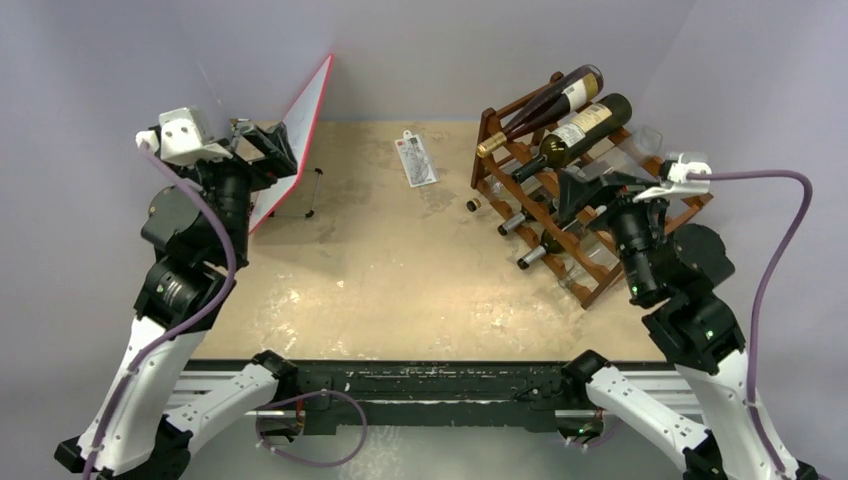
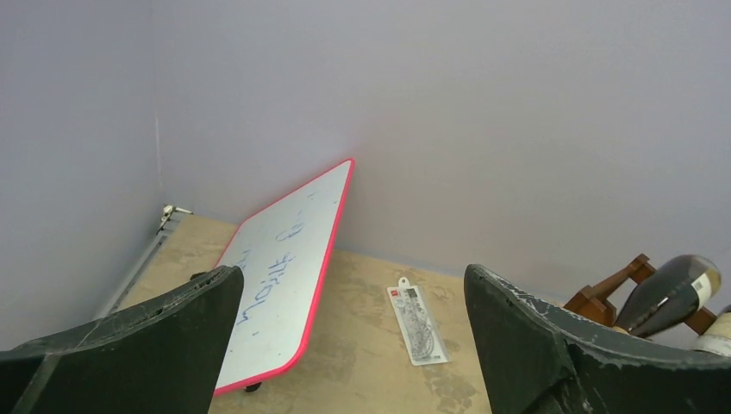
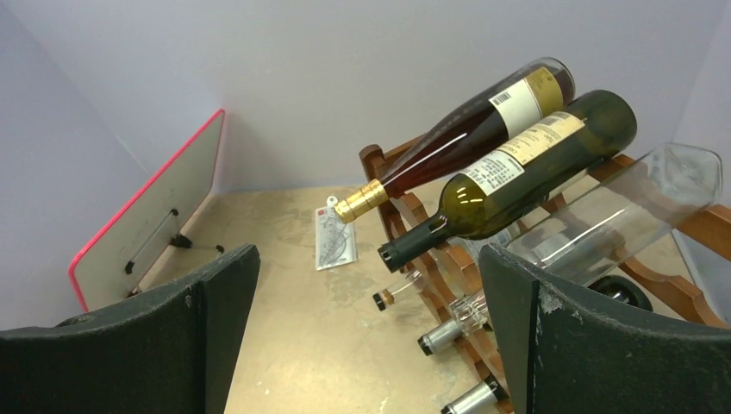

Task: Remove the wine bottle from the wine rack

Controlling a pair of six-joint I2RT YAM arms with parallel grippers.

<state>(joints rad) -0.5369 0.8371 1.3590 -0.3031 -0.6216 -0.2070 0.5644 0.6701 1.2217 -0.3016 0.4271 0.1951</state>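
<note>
The dark reddish-brown wine rack (image 1: 598, 283) stands at the right of the table and also shows in the right wrist view (image 3: 377, 166). On its top tier lie a dark red bottle with gold foil (image 1: 545, 105) (image 3: 465, 129), a green bottle with a black cap (image 1: 580, 130) (image 3: 526, 168) and a clear bottle (image 3: 621, 216). Lower tiers hold bottles with silver caps (image 3: 440, 336). My right gripper (image 1: 580, 192) (image 3: 369, 259) is open and empty, just in front of the rack, below the green bottle's neck. My left gripper (image 1: 265, 145) (image 2: 353, 274) is open and empty at the far left.
A red-rimmed whiteboard (image 1: 300, 130) (image 2: 284, 285) leans on its stand at the back left, by my left gripper. A flat ruler packet (image 1: 417, 160) (image 2: 418, 323) lies at the back centre. Grey walls close the back and both sides.
</note>
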